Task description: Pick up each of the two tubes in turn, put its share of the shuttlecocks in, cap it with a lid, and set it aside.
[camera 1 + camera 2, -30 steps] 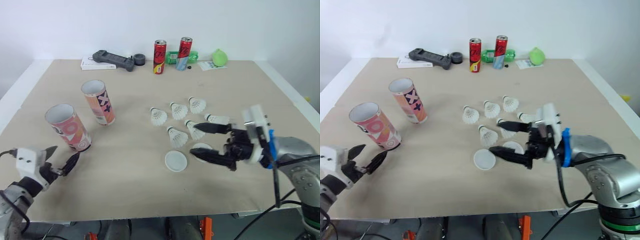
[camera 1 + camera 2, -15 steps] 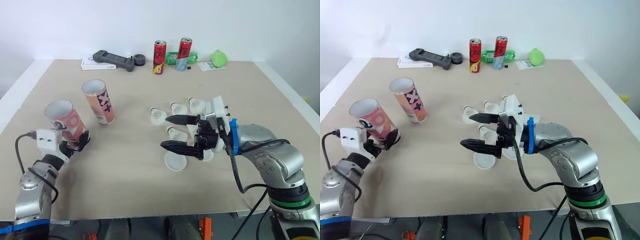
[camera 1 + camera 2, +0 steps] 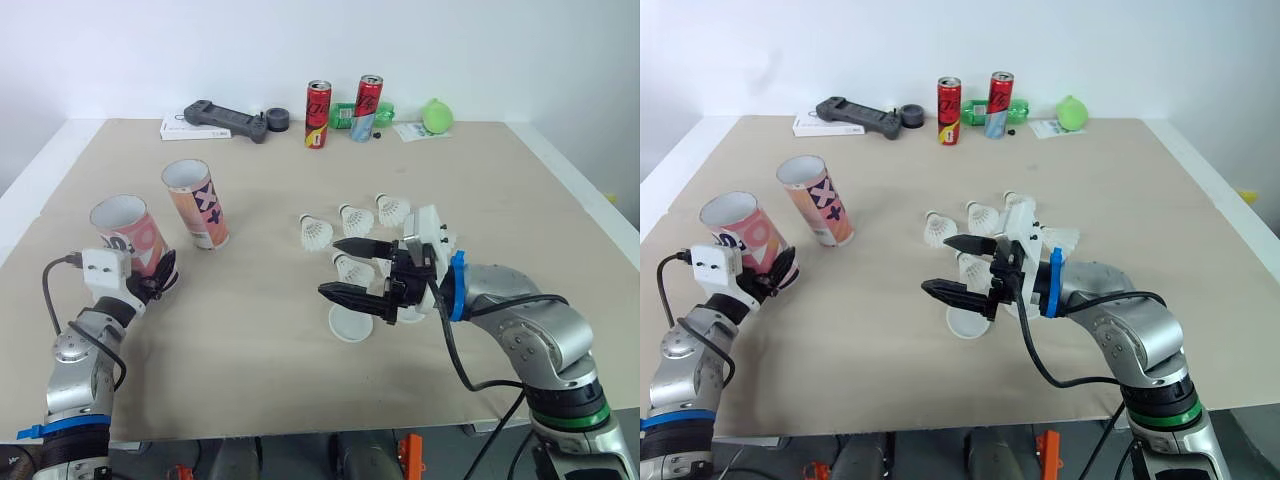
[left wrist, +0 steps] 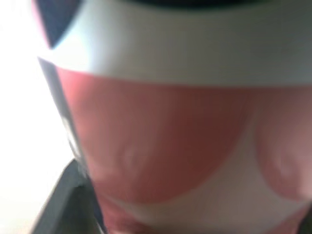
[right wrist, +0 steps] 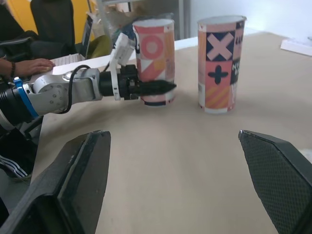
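Observation:
Two pink patterned open tubes stand on the left of the table, the near tube [image 3: 128,233] and the far tube [image 3: 197,205]. My left gripper [image 3: 158,275] is open at the near tube's base, one finger [image 5: 157,87] lying along its front, and the tube [image 4: 165,136] sits very close to the left wrist camera. Several white shuttlecocks [image 3: 317,232] lie mid-table. My right gripper [image 3: 328,267] hangs wide open and empty just above one shuttlecock [image 3: 350,268]. A white lid [image 3: 350,323] lies below it; a second lid is mostly hidden by the gripper.
Two red cans [image 3: 319,100] [image 3: 368,108], a black controller [image 3: 228,117] and a green object [image 3: 437,115] line the far edge. A person's hand [image 5: 29,66] rests beyond the table's left side. Bare tabletop [image 3: 250,300] lies between the tubes and the lid.
My left gripper came from the near left edge and closed in on the near tube's base. My right gripper swung left from the table's right side to above the shuttlecocks.

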